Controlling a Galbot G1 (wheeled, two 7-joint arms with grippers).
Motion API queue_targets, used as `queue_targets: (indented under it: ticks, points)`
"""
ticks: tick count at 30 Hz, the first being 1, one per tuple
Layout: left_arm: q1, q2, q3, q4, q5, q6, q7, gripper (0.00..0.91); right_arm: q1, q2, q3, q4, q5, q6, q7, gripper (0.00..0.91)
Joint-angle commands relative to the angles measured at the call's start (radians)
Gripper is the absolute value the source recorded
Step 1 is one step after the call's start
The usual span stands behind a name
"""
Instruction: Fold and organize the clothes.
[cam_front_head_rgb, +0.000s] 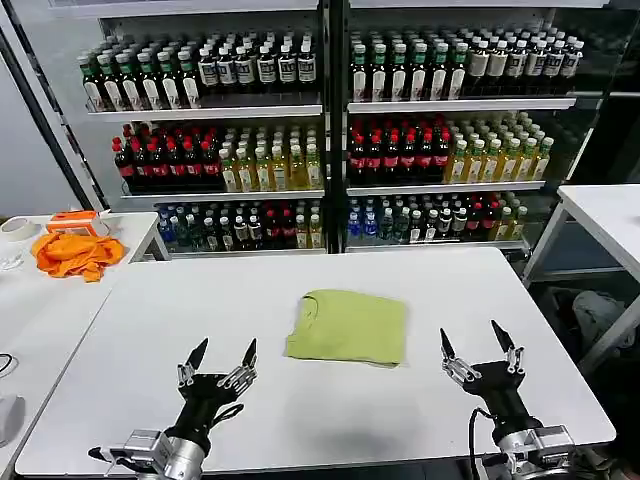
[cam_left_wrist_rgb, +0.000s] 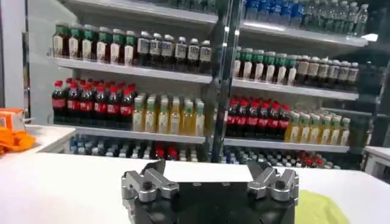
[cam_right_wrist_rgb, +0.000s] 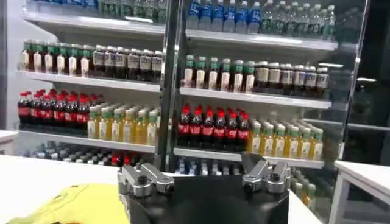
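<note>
The left gripper (cam_front_head_rgb: 222, 360) hovers well above the near edge of the white table (cam_front_head_rgb: 200, 300) with its fingers spread apart and nothing between them, and the lime yellow-green T-shirt (cam_front_head_rgb: 347, 326) lies folded into a flat rectangle ahead of it and off to its right, well clear of its fingertips. The right gripper (cam_front_head_rgb: 478, 348) is held at about the same height on the other side, its fingers likewise parted and empty, with the T-shirt ahead and to its left, so the shirt sits between the two grippers and a little beyond them, touched by neither
</note>
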Motion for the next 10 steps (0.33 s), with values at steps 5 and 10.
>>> queue_targets:
  ticks: [5, 10]
  points:
    - [0.046, 0.001, -0.003, -0.029, -0.001, 0.012, 0.037, 0.907, -0.021, 0.007, 0.002, 0.008, -0.038, 0.021, 0.008, 0.907]
    - [0.041, -0.001, -0.002, -0.035, 0.000, 0.016, 0.044, 0.907, -0.009, 0.013, -0.006, 0.002, -0.039, 0.014, 0.005, 0.907]
